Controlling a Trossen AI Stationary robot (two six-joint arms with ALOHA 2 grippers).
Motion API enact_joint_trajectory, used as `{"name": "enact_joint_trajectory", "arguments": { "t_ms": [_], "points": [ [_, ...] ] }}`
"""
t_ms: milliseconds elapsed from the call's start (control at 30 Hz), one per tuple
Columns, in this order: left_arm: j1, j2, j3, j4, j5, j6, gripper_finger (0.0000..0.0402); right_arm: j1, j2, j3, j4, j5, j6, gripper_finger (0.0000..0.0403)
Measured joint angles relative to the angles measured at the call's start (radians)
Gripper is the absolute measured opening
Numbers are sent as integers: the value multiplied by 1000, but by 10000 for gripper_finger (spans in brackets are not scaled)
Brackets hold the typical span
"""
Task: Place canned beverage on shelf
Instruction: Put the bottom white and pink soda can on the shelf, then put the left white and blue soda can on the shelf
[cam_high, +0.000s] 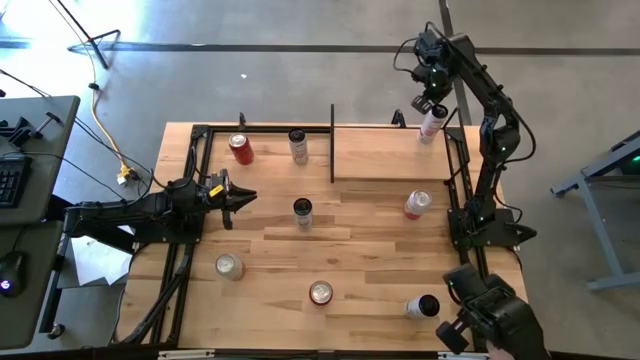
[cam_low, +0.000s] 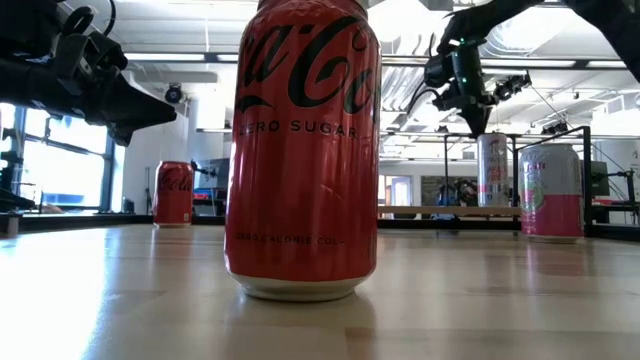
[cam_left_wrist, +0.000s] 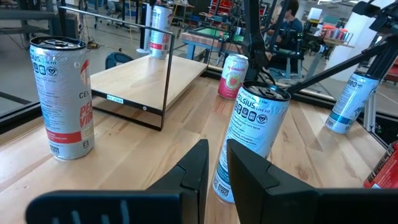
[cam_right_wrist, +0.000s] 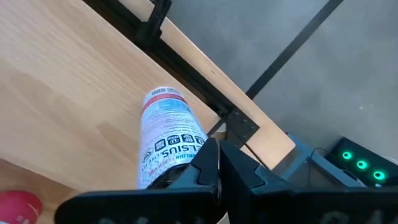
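Note:
A white-and-pink Celsius can (cam_high: 430, 126) stands upright on the far right corner of the light-wood shelf (cam_high: 385, 155). The shelf has a thin black upright plate (cam_high: 332, 143) at its left end. My right gripper (cam_high: 430, 104) is shut and points down just over this can (cam_right_wrist: 166, 140). The low view shows the gripper (cam_low: 472, 120) above the can's top (cam_low: 492, 138). My left gripper (cam_high: 240, 197) is slightly open and empty at the table's left. It points level at a white-and-blue Celsius can (cam_left_wrist: 252, 137) standing mid-table (cam_high: 303, 212). My right gripper's shut fingers (cam_right_wrist: 205, 168) hide the can's top, so I cannot tell whether they touch it. The can stands on its base on the shelf.
Other cans stand on the table: a red one (cam_high: 240, 148) and a white one (cam_high: 298, 145) left of the plate, a pink one (cam_high: 417, 204) near the shelf, and two (cam_high: 229, 266) (cam_high: 320, 292) at the front. One can stands at the near right (cam_high: 422, 307). Black frame rails (cam_high: 190, 190) run along both sides.

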Motion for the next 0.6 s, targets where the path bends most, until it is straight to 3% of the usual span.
{"name": "enact_joint_trajectory", "arguments": {
  "t_ms": [167,300,467,600],
  "points": [
    [0,0,0,0,0,-6,49,0,0,0,0,-20,0,0],
    [0,0,0,0,0,-7,49,3,0,12,-2,38,-2,0],
    [0,0,0,6,-21,-32,49,22,0,102,-2,55,-12,0],
    [0,0,0,6,-37,-36,49,57,-1,206,3,-1,-10,0]
  ]
}}
